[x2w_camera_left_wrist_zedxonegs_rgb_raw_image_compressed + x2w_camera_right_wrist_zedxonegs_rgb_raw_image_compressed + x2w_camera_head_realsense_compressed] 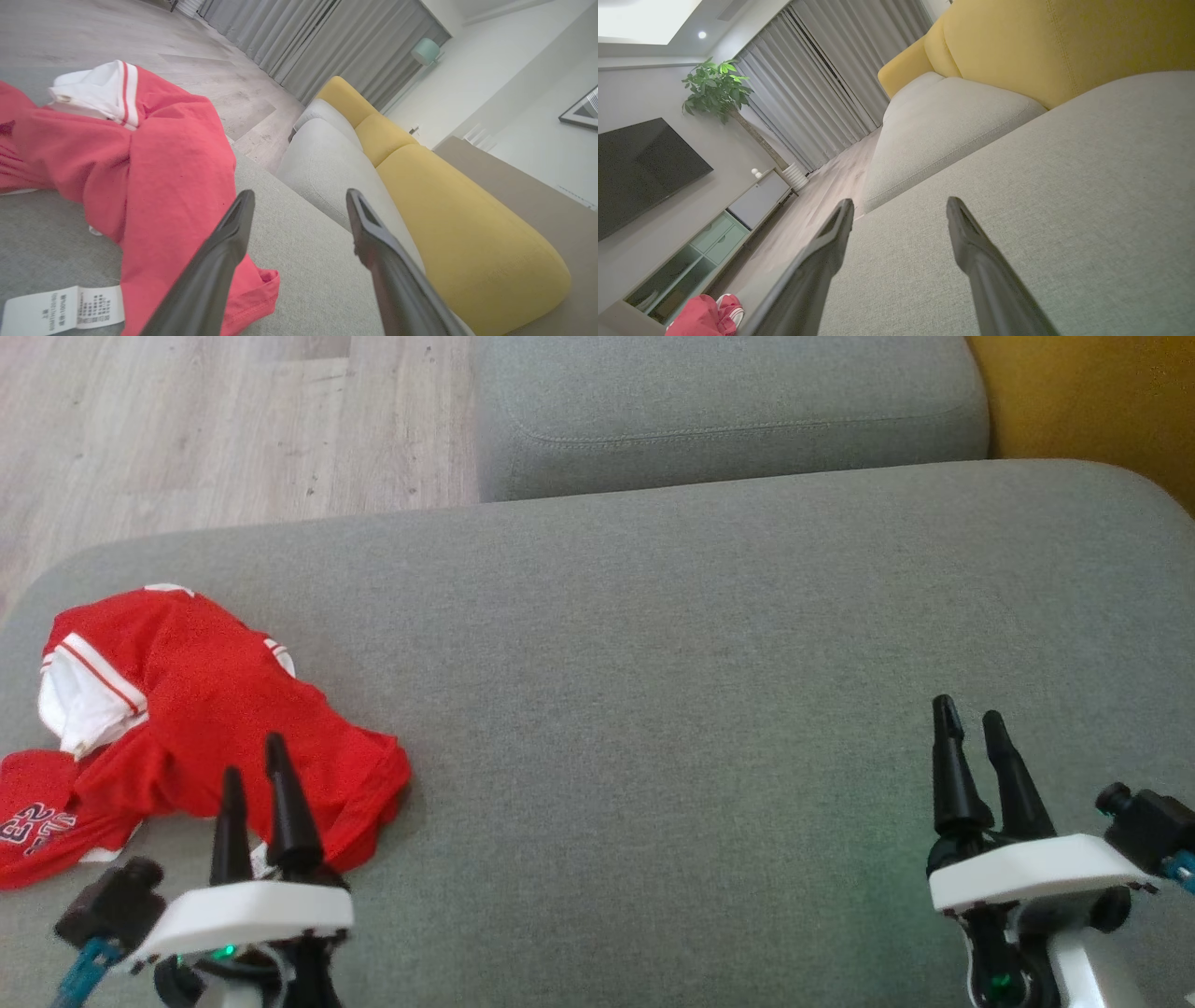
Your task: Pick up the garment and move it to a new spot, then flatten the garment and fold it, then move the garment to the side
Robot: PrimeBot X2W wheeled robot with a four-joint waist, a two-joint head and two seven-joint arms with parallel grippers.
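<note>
A crumpled red garment (215, 709) with white sleeve trim lies at the left end of the grey sofa seat (672, 691). In the left wrist view the garment (159, 177) spreads at the left, a white care label (65, 310) showing at its near edge. My left gripper (254, 761) hovers open just over the garment's near right part, nothing between its fingers (224, 247). My right gripper (971, 717) stands open at the lower right above bare cushion, far from the cloth. A small part of the garment (707, 317) shows at the lower left of the right wrist view.
A second grey cushion (728, 411) lies beyond the seat, with a yellow backrest (1092, 401) at the far right. Wooden floor (215, 429) shows past the seat's far left edge. A TV, a cabinet and a plant (714, 86) stand across the room.
</note>
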